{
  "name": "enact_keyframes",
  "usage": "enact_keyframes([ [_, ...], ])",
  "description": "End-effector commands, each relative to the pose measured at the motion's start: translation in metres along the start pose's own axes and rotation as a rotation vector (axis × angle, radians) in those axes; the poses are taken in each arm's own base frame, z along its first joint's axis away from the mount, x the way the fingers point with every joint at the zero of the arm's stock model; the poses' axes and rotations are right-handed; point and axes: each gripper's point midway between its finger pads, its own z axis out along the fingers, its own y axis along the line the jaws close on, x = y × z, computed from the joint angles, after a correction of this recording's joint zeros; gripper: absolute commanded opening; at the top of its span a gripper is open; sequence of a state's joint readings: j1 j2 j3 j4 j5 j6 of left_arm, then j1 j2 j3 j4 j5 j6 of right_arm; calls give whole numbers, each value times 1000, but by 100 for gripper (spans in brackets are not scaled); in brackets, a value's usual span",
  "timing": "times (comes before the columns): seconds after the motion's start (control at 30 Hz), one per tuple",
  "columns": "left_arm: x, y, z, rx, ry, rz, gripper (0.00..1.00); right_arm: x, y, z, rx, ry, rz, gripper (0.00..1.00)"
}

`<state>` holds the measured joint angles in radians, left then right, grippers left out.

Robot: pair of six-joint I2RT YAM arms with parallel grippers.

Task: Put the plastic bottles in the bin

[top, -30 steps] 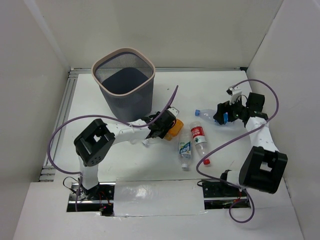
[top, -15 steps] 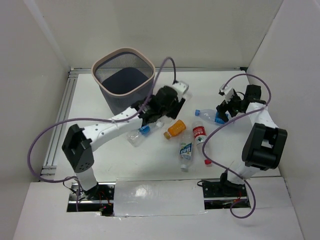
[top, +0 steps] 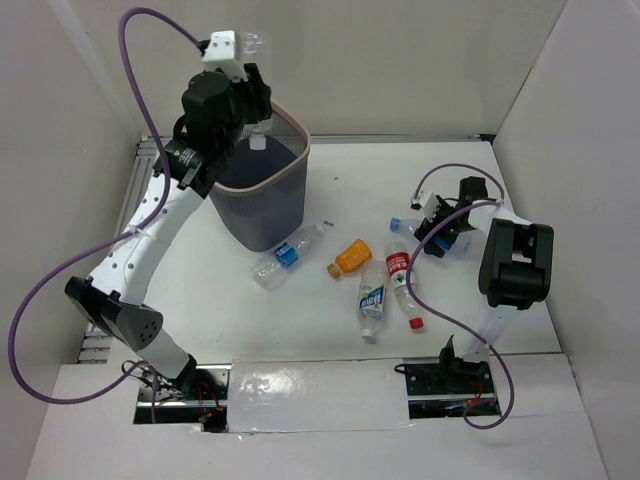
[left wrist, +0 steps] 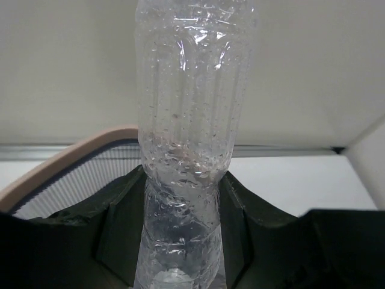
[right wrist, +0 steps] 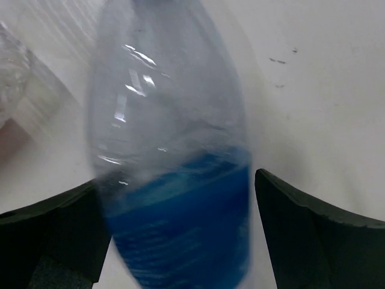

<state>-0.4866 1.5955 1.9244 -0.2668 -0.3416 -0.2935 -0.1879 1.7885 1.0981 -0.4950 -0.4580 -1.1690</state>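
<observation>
Walls (top: pixel 400 60) box white table (top: pixel 340 170); left end effector (left wrist: pixel 181 223) clamps clear bottle (left wrist: pixel 189 108), right end effector (right wrist: pixel 174 241) gapes wide.

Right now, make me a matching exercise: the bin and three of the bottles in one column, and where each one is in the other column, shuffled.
Things:
1. clear bottle
2. orange bottle
3. blue-labelled bottle
4. bin

Places:
A. lying loose on the table, among other bottles
B. standing upright at the far left of the table
C. gripped by the left gripper, held above the bin
D. lying on the table between the open fingers of the right gripper

Pairs: 1-C, 2-A, 3-D, 4-B
</observation>
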Motion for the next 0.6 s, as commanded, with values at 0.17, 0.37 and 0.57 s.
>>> enact_keyframes([
  [0.17, 59, 96, 35, -303, 80, -19, 42, 9, -12, 9, 0, 65, 18, 64],
  [0.37, 53, 59, 25, -174, 79, 70, 100, 3, 8, -1, -78, 48, 40, 36],
  [0.57, 29, -54, -43, 203, -6, 282, 100, -76, -14, -49, -64, -175, 60, 25],
])
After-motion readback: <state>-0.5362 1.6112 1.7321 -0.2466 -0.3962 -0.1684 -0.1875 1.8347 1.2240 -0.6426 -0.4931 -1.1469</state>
